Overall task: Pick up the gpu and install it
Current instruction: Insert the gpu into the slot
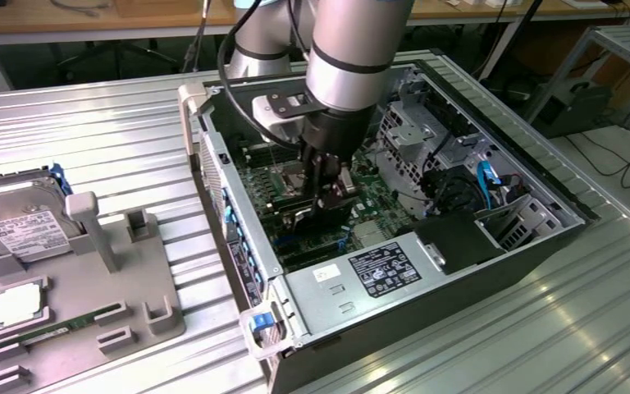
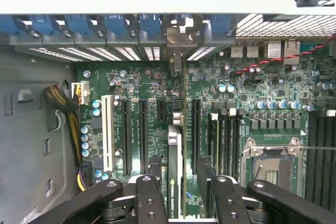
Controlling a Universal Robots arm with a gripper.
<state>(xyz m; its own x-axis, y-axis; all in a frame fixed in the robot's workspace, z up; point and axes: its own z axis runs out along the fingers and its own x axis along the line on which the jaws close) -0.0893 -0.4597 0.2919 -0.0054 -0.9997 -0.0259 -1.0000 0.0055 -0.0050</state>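
Note:
The gpu (image 2: 176, 174) stands on edge in a slot of the green motherboard (image 2: 252, 93), seen edge-on, with its metal bracket (image 2: 177, 34) at the case's rear slot opening. My gripper (image 2: 182, 184) straddles the card, one black finger (image 2: 149, 195) on each side, and a small gap shows between each finger and the card, so it is open. In the exterior view the gripper (image 1: 331, 195) reaches down into the open computer case (image 1: 222, 189), just above the dark card (image 1: 311, 222).
A silver power supply (image 1: 386, 267) fills the case's near end, and drive cages (image 1: 425, 123) sit at the far side. The CPU socket (image 2: 270, 163) and RAM slots (image 2: 223, 135) lie beside the card. A grey fixture (image 1: 129, 283) outside holds a hard drive (image 1: 25, 226) and a RAM stick (image 1: 58, 328).

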